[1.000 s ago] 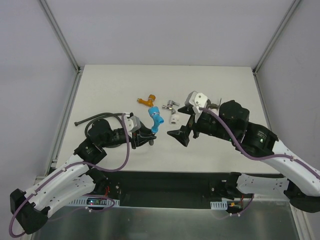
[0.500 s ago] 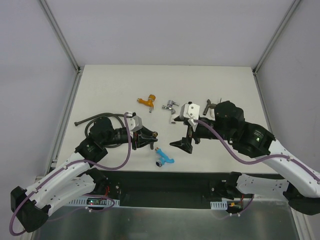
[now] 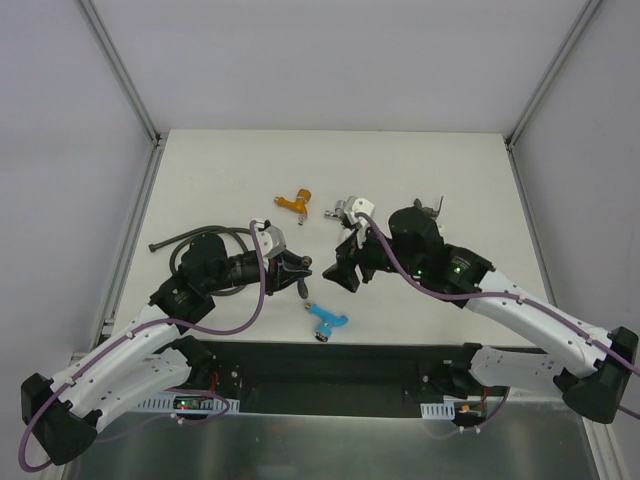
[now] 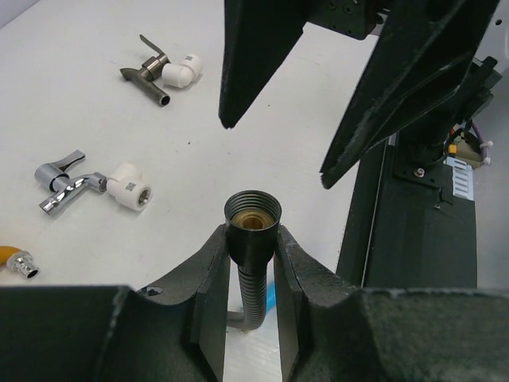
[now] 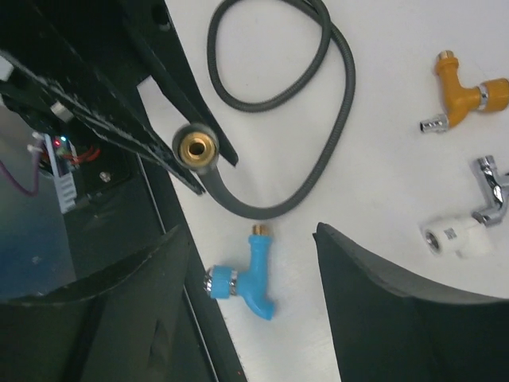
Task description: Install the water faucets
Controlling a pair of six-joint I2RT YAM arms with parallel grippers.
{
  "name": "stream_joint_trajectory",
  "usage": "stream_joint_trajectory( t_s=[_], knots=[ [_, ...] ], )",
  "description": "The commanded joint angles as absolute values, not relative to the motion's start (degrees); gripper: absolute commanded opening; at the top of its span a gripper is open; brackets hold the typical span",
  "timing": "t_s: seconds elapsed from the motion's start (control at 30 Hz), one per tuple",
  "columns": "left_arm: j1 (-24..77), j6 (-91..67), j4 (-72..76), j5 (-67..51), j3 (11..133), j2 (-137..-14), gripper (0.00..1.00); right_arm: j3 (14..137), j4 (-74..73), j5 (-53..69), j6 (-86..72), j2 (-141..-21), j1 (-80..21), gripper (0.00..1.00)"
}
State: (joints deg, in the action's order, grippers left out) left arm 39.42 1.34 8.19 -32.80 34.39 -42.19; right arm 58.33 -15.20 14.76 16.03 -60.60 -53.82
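**Top external view.** The left gripper (image 3: 301, 270) is clenched on the free end of the dark flexible hose (image 3: 190, 237). The rest of the hose loops away toward 9 o'clock across the surface (image 3: 450, 160). The right gripper (image 3: 345, 268) sits just at 3 o'clock of the left one, released and carrying nothing.
- The blue faucet (image 3: 326, 320) lies loose on the surface at 6 o'clock of the two grippers, touched by neither.
- The orange faucet (image 3: 293, 203) lies at 12 o'clock of the left gripper.
- The chrome faucet (image 3: 338, 209) is just at 3 o'clock of the orange one, partly covered by the right wrist.
- The dark grey-brown faucet (image 3: 432, 208) shows only in part, at the far side of the right arm.

**Left wrist view.** Both fingers press the hose just below its threaded collar, whose brass-lined opening faces the right gripper's spread fingers at 12 to 2 o'clock. At 10 o'clock the dark grey-brown faucet lies joined to a white elbow fitting (image 4: 181, 70). At 9 o'clock the chrome faucet is joined to a second white elbow fitting (image 4: 129, 185). The orange faucet is cut by the left edge.

**Right wrist view.** The jaws stand wide apart. The blue faucet lies between them on the surface, apart from both fingers. The held hose end is at 11 o'clock, the orange faucet at 2 o'clock and the chrome faucet at 3 o'clock.
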Motion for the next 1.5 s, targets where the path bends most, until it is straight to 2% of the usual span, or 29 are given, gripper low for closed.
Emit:
stream_joint_trajectory(
  t_s=[0.0,0.27,0.57,0.9,1.23,1.47],
  knots=[
    [39.81,3.25,9.84,-36.47,37.09,-41.57,0.0,60.03,-3.26,19.41,8.18,-61.61,-53.7,0.66],
    [39.81,3.6,9.84,-37.44,37.18,-41.57,0.0,62.84,-1.4,20.04,4.92,-64.77,-56.07,0.61],
    [39.81,3.16,10.19,-36.65,37.0,-40.78,0.0,67.15,-6.94,12.05,7.21,-69.43,-59.85,0.57],
    [39.81,2.81,11.25,-36.39,36.48,-39.99,0.0,67.67,-10.19,4.57,6.33,-69.96,-59.94,0.46],
    [39.81,2.37,11.6,-34.9,36.21,-39.64,0.0,69.87,-12.47,9.4,5.98,-71.54,-61.08,0.43],
    [39.81,1.41,12.04,-31.38,35.77,-38.85,0.0,74.0,-18.28,6.16,6.24,-74.53,-63.1,0.43]
  ],
)
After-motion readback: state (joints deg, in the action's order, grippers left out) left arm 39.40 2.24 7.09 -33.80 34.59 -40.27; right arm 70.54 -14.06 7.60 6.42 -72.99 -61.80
